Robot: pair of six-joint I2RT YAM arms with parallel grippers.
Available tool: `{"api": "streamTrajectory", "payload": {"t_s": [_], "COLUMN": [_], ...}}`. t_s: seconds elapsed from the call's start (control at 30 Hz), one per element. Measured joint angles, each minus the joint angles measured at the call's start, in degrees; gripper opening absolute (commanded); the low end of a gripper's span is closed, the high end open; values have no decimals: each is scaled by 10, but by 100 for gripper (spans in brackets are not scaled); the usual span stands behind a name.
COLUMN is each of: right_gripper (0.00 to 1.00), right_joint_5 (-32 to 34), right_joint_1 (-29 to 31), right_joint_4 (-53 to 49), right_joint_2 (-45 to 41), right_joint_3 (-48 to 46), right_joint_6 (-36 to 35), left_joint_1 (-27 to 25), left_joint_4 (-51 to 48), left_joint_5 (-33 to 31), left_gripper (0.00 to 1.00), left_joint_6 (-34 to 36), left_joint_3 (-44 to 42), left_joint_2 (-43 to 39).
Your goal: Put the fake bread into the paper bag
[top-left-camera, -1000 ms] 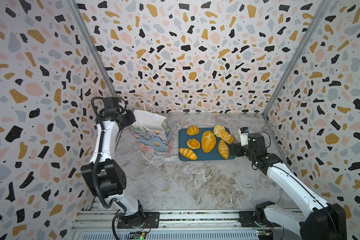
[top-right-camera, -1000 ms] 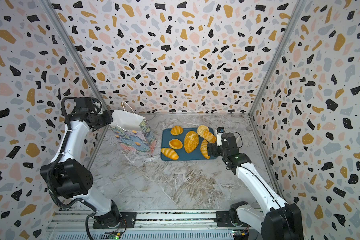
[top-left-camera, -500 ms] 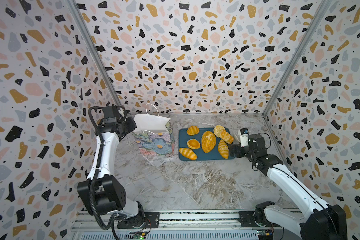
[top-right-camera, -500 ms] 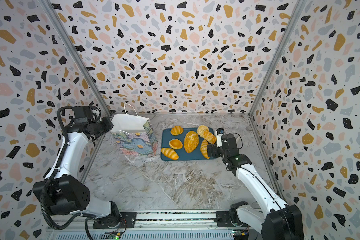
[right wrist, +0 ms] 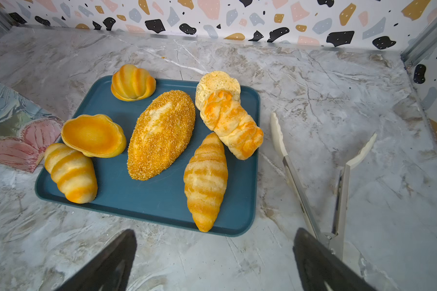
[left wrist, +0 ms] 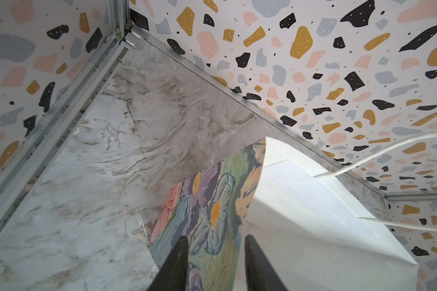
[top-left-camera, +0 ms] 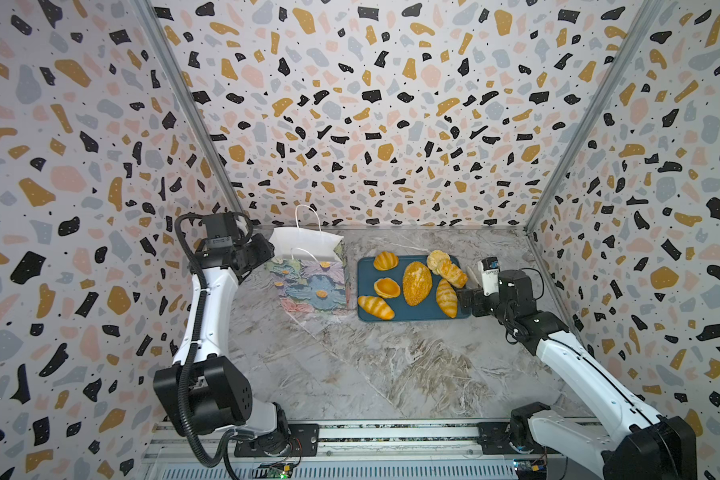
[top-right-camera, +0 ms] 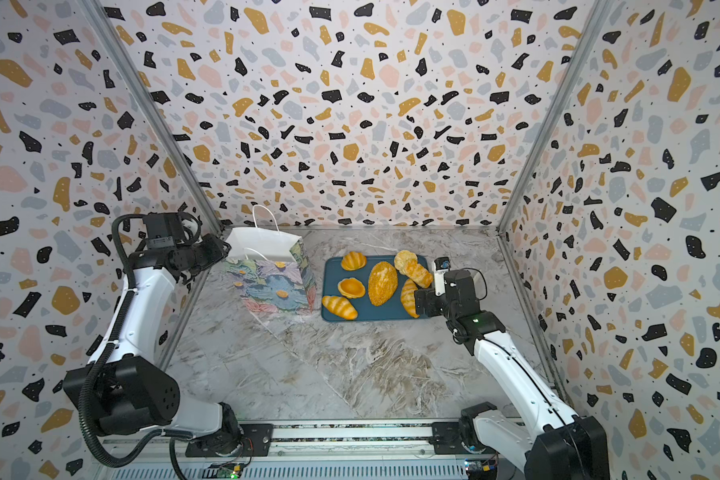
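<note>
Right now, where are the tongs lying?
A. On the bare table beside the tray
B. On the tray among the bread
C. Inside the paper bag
A: the right wrist view shows the tongs lying spread open on the marble table, just off the blue tray, on the side away from the paper bag.

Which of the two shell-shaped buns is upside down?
The bun beside the corner striped roll: its smooth underside faces up, while the far bun shows its ribbed top.
</note>
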Motion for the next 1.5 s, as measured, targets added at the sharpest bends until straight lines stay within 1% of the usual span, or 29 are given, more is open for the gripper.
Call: {"api": "streamTrajectory", "payload": {"t_s": [0.27,0.53,0.57,0.73,0.77,0.83,0.87,1.13,1.3,1.5], "right_gripper": [99,99,99,99,99,99,99,99,99,99], "right_joint_5": [0,0,0,1,1,1,1,9,39,80], "right_joint_1": [0,0,0,0,0,0,0,0,0,0], "right_joint_4": [0,0,0,-1,-1,-1,-1,-2,-14,-31], "right_joint_2": [-10,-12,-12,-17,-17,-17,-17,-17,-10,8], "right_joint_3": [0,0,0,0,0,0,0,0,5,26], "right_joint_6": [2,5,5,8,9,12,14,30,51,80], "left_joint_1": [0,0,0,0,0,0,0,0,0,0], "left_joint_4": [0,2,3,17,22,34,41,90,111,144], "left_joint_5": [0,-3,-3,3,4,6,7,16,8,-16], "left_gripper": [63,75,79,87,93,96,100,100,100,100], "left_joint_6": [0,1,0,-2,-2,-2,-3,-10,-14,-20], "left_joint_3": [0,0,0,0,0,0,0,1,24,46], "left_joint_2": [-17,-34,-37,-54,-58,-66,-69,-69,-42,-20]}}
